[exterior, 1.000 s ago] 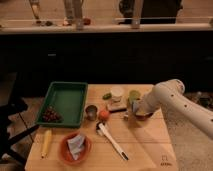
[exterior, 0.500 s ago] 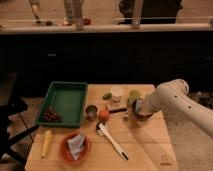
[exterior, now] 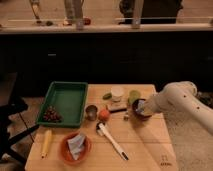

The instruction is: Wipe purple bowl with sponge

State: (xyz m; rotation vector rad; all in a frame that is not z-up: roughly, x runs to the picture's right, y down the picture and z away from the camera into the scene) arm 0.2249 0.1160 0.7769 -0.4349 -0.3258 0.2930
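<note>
The purple bowl [exterior: 137, 112] sits on the wooden table [exterior: 145, 145], right of centre. My white arm [exterior: 180, 102] reaches in from the right, and my gripper [exterior: 142, 106] is above the bowl, covering most of it. A pale bluish-white patch at the gripper tip may be the sponge, but I cannot make it out clearly.
A green tray [exterior: 67, 97] holding grapes [exterior: 50, 116] is at the left. A metal cup [exterior: 91, 112], an orange fruit [exterior: 103, 115], a white cup [exterior: 117, 93], a lime [exterior: 107, 95], a long-handled utensil [exterior: 113, 141], an orange bowl [exterior: 75, 148] and a banana [exterior: 46, 142] lie around.
My arm and gripper have shifted only slightly over the purple bowl. Nothing else on the table has moved.
</note>
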